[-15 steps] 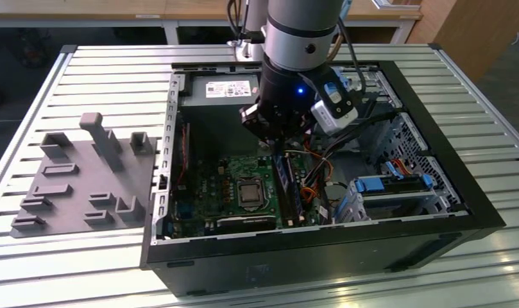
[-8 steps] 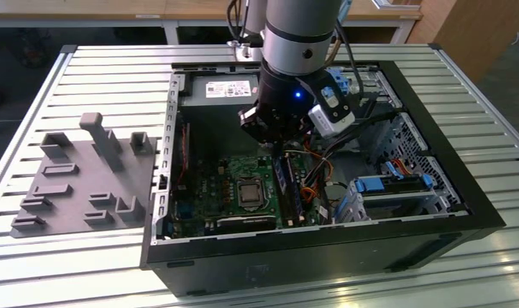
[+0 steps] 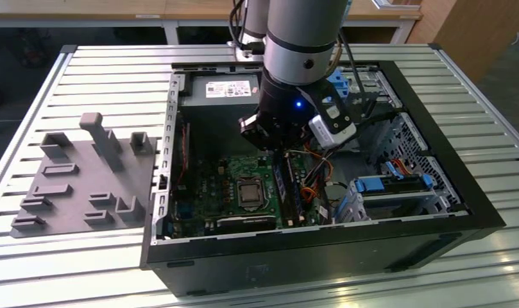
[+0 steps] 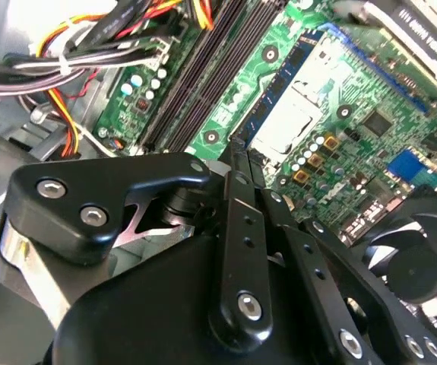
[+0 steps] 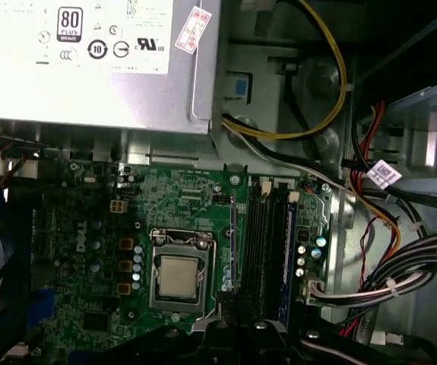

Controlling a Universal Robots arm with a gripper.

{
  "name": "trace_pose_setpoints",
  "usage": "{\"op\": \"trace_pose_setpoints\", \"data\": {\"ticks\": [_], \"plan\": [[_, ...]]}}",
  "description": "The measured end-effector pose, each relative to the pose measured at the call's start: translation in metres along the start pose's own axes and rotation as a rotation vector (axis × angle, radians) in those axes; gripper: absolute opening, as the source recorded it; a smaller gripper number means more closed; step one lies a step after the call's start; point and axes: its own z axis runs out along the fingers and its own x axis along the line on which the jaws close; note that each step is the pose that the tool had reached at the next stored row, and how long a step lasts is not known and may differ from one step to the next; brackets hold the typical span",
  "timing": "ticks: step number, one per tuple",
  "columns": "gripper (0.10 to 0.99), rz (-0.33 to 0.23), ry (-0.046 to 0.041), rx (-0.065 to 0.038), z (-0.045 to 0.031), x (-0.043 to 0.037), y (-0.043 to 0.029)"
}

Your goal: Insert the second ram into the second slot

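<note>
- Here, the end effector [image 4: 237, 156] is closed on the second ram [image 4: 290, 72], which is held on edge over the motherboard [image 5: 180, 190], beside the processor socket [image 5: 178, 275].
- Three printed labels are counted in the first wrist view: one large white label [image 5: 89, 34] on the power supply [image 5: 195, 91], one red-and-white sticker [image 5: 191, 30] and one cable tag [image 5: 383, 173].
- One grey fixture plate [image 3: 79, 186] is seen on the counter [image 3: 88, 70].
</note>
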Motion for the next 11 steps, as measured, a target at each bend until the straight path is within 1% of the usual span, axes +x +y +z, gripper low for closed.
{"op": "trace_pose_setpoints", "data": {"ticks": [3,7,11], "plan": [[0.118,0.004,0.0001,0.0,0.0013,-0.0001,-0.0004],[0.118,0.034,0.0004,-0.001,0.0042,-0.0002,-0.0004],[0.118,0.039,0.0009,-0.001,0.0057,0.0001,-0.0004]]}}
